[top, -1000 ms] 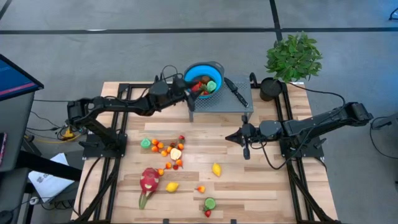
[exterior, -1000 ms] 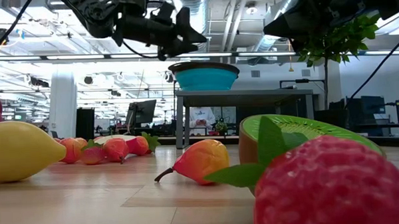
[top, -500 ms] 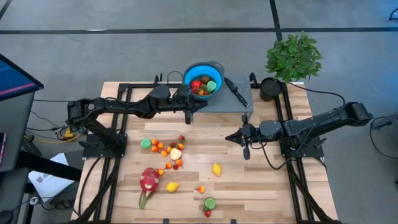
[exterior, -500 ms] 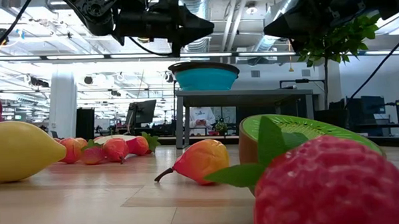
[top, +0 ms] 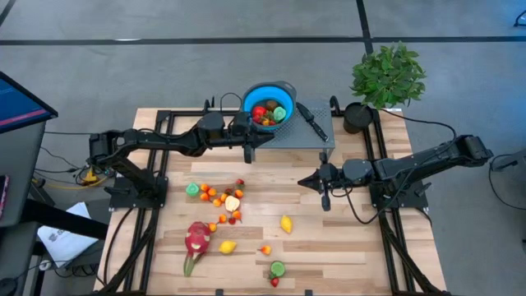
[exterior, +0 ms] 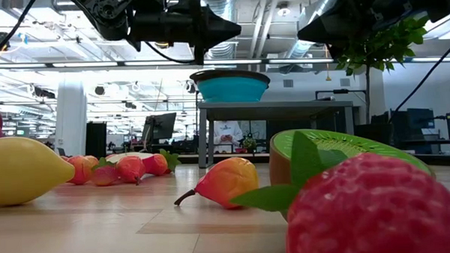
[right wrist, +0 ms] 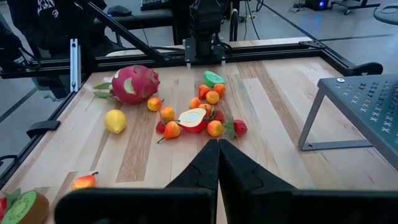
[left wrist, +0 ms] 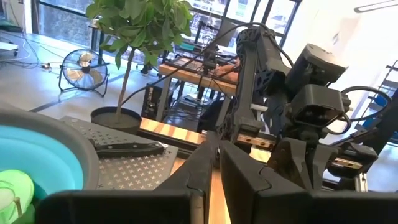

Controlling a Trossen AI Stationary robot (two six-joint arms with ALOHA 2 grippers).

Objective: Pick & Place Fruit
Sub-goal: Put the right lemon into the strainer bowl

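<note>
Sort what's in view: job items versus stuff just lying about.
Job:
- small fruits loose on the table
- dragon fruit
- blue bowl holding some fruit
- left gripper, by the bowl

Lying about:
- knife
- potted plant
- grey stand

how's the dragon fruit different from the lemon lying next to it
The dragon fruit is pink-red with green tips; the lemon is plain yellow. The dragon fruit is clearly larger and elongated; the lemon is small and oval. Both lie loose on the wooden table, away from either gripper.

Both arms are matte black, built of jointed boxy segments with loose black cables looped alongside, each ending in a tapered two-finger end effector.
</note>
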